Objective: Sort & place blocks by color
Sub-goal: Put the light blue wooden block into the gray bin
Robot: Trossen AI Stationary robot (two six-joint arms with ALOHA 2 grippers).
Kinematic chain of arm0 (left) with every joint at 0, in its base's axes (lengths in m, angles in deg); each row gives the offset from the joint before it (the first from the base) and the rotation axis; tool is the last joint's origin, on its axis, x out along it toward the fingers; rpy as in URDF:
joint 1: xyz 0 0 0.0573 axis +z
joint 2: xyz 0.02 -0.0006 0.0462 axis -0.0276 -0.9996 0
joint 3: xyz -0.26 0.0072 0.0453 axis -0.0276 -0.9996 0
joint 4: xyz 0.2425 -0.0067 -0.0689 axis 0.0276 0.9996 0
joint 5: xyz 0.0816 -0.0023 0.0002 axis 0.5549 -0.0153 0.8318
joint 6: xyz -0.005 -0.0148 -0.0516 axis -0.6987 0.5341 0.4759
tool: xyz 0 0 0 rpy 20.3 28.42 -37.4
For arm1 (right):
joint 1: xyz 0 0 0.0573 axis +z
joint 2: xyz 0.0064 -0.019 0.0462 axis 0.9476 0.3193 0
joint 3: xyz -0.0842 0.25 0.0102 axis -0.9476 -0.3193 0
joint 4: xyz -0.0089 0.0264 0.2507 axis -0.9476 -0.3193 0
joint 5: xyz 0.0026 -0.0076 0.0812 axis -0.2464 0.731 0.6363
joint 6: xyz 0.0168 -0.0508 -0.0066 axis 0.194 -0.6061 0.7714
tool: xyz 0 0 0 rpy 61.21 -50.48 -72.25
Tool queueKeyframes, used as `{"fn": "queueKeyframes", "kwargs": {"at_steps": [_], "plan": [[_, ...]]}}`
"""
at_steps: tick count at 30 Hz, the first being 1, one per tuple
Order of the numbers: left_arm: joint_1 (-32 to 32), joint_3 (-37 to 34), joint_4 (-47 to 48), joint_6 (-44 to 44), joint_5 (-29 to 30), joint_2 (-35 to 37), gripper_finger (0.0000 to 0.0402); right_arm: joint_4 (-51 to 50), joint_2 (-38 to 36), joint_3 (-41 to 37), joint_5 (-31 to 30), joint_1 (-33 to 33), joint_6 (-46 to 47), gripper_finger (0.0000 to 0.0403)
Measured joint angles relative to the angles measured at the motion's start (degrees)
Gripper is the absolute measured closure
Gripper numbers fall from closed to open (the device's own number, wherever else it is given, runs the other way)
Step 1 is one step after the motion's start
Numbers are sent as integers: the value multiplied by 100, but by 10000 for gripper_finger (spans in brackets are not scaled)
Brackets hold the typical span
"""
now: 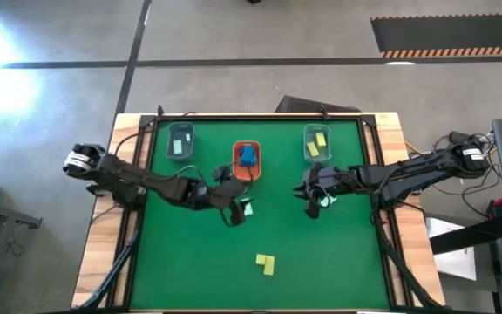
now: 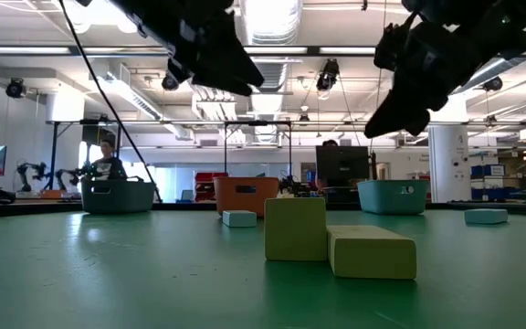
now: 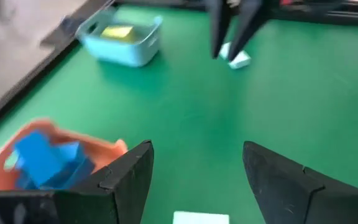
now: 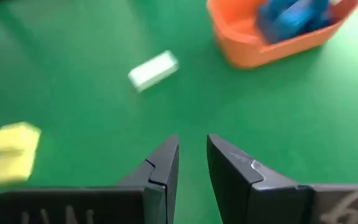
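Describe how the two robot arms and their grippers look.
Both arms are dark, slim and jointed, with black cables trailing along them and pale silver-white housings at their outer ends. The left gripper and right gripper each carry two flat, black, wedge-shaped fingers.

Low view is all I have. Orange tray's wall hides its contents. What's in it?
Observer: Blue blocks sit in the orange tray.
Operator: Left hand holding anything?
Observer: No. The left hand is open with nothing between its fingers.
Operator: Teal tray on my right?
Observer: That tray holds yellow blocks.
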Motion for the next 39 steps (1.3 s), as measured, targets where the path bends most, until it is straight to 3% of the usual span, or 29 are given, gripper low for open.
{"fn": "queueKeyframes", "kwargs": {"at_steps": [4, 10, 14, 19, 23, 25, 30, 36, 39], "plan": [[-284, -343, -711, -784, -15, 2, 171, -208, 0, 38, 297, 195, 147, 330], [-299, -691, -1367, -851, -99, 17, 171, -615, 0, 56, 299, 311, 444, 331], [-295, -774, -1381, -904, -117, 24, 171, -1694, 7, 317, 89, 309, 822, 331], [-257, -782, -1540, -1241, -72, 26, 171, -3668, 8, 668, -534, 168, 2080, 333], [-205, -784, -1667, -1308, -62, 55, 171, -4651, 9, 819, -375, -37, 2331, 331], [-185, -782, -1687, -1308, -50, 76, 171, -4857, 9, 832, -79, -57, 1994, 319], [-162, -782, -1678, -1399, -33, 83, 171, -5097, 119, 832, 38, 18, -157, 261], [-164, -782, -1673, -1402, -31, 83, 171, -5078, 495, 832, 335, 16, -249, 188], [-164, -783, -1664, -1407, -34, 109, 171, -5072, 848, 975, 549, 20, 572, 172]]}}
